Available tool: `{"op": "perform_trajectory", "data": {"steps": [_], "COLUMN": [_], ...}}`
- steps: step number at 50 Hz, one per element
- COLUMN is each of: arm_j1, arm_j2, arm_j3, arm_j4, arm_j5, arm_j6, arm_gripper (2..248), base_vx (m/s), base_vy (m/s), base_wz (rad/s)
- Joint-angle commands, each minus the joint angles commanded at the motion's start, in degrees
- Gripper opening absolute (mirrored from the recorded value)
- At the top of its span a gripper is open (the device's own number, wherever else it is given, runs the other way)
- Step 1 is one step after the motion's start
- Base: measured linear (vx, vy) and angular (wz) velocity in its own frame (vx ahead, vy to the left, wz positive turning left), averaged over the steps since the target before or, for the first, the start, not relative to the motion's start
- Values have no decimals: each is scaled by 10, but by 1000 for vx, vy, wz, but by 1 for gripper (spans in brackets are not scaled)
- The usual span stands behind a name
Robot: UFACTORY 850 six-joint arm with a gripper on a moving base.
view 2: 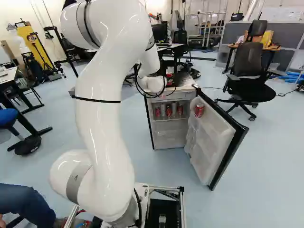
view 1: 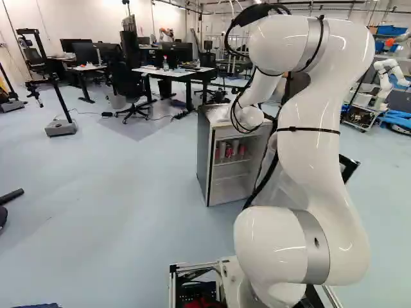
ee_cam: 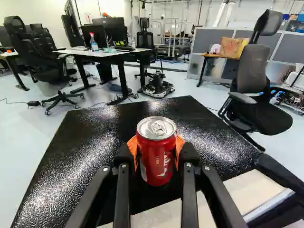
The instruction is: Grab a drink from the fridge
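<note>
The can stood upright between the two fingers of the gripper, its long axis up and down and its lid with the pull tab facing up. In the wrist view the gripper was clenched on the can, an orange pad against each side. The can was over the black fridge top; whether its base touched that surface, I couldn't quite make out behind the fingers.

The fridge top spread under the gripper and out past it on both sides, its far edge running crosswise ahead of the can. The can stood well in from that edge. Under the fingers, nearer the wrist, ran the pale edge of the fridge. Past the far edge lay floor, then, well apart ahead of the gripper, a desk and a small wheeled machine. An office chair stood ahead and to the gripper's right, beyond the fridge top.

Below the gripper, the fridge was open at the front. Its upper shelf held a row of drinks, some red, some paler, standing upright side by side. The door was swung wide open, on the gripper's right and lower down, and carried another red can, upright, in its upper rack.
</note>
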Motion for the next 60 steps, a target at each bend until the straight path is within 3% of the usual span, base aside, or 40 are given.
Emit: {"op": "perform_trajectory", "data": {"steps": [27, 28, 32, 33, 37, 38, 42, 43, 48, 49, 60], "arm_j1": [0, 0, 0, 0, 0, 0, 0, 0, 0, 0, 0], "arm_j2": [0, 0, 0, 0, 0, 0, 0, 0, 0, 0, 19], "arm_j3": [0, 0, 0, 0, 0, 0, 0, 0, 0, 1, 25], "arm_j4": [0, 0, 0, 0, 0, 0, 0, 0, 0, 0, 0], "arm_j5": [0, 0, 0, 0, 0, 0, 0, 0, 0, 0, 0], "arm_j6": [0, 0, 0, 0, 0, 0, 0, 0, 0, 0, 0], "arm_gripper": [97, 111, 111, 145, 145, 180, 180, 217, 217, 247, 247], "base_vx": [0, 0, 0, 0, 0, 0, 0, 0, 0, 0, 0], "base_vy": [0, 0, 0, 0, 0, 0, 0, 0, 0, 0, 0], "base_wz": [0, 0, 0, 0, 0, 0, 0, 0, 0, 0, 0]}}
